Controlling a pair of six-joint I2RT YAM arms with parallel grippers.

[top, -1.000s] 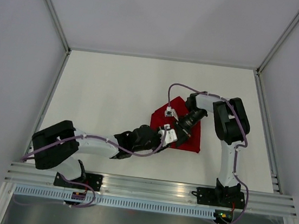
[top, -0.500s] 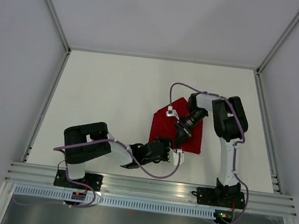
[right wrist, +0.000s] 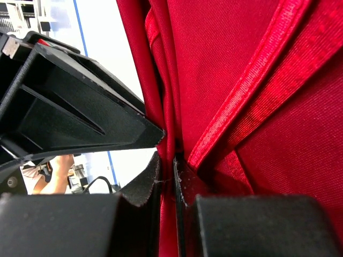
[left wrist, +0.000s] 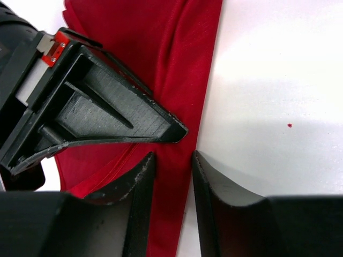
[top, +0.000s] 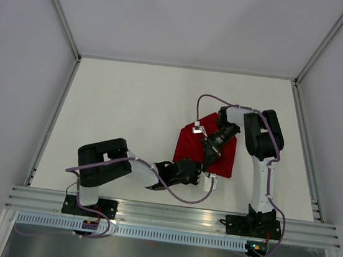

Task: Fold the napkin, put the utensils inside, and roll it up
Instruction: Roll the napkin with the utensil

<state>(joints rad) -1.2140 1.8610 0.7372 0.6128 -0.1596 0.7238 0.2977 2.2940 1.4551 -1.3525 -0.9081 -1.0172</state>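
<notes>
Between pale grey walls (top: pixel 184 23) that leave free room on three sides, the smooth white counter (top: pixel 130 111) looks low in friction, so cloth should slide on it rather than catch. Right of its centre lies the bright red, slightly shiny cloth napkin (top: pixel 189 148). It is light, limp and probably slippery, and best taken by its stitched hem or a corner with the layers pinched together. The right arm's fingers (right wrist: pixel 143 186) are closed narrowly on a bunched fold. Just beside them, the left arm's fingers (left wrist: pixel 214 187) stand partly apart astride the near edge, apparently not gripping.
</notes>
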